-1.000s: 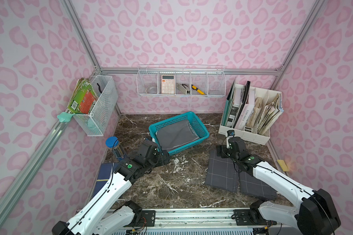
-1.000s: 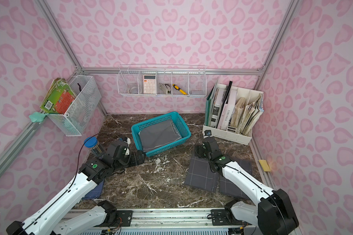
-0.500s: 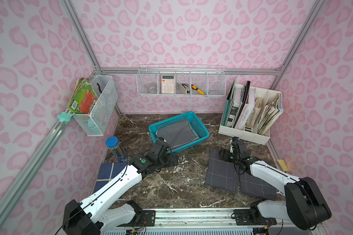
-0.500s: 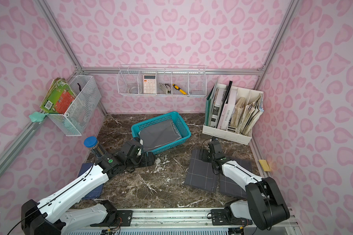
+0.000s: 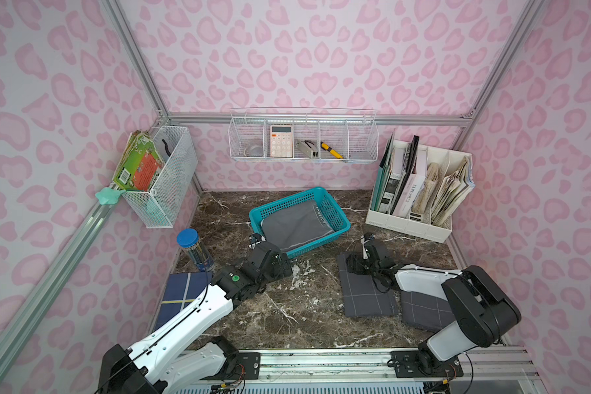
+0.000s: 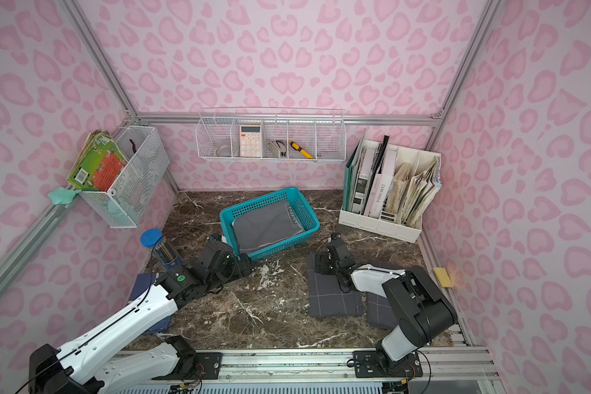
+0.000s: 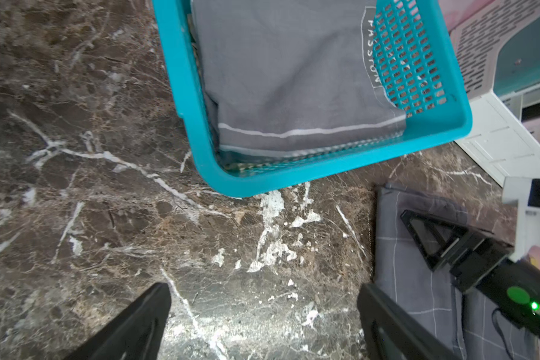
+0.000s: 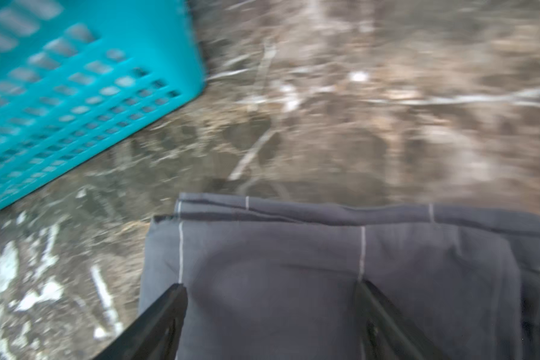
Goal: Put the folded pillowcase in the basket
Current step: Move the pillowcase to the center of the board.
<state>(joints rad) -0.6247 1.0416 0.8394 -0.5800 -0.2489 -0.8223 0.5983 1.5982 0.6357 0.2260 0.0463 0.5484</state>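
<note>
- The teal plastic basket with lattice sides (image 5: 336,213) sits at an angle toward the back of the brown marble tabletop (image 5: 287,317).
- A plain grey folded pillowcase (image 5: 296,225) lies flat inside the basket and covers most of its floor. A printed label strip runs along one edge.
- The left gripper (image 5: 282,267) is held high over bare marble just beside the basket's near corner. Its fingers are spread wide with nothing between them.
- The right gripper (image 5: 351,266) hangs over the far end of a dark grey folded cloth with thin white grid lines (image 5: 367,296). Its jaws are parted above the fabric, and I cannot tell whether the tips touch it.
- A second grid-lined folded cloth (image 5: 423,312) lies just beside the first, partly under the right arm.
- A clear tube of pencils with a blue lid (image 5: 195,250) stands near the left wall.
</note>
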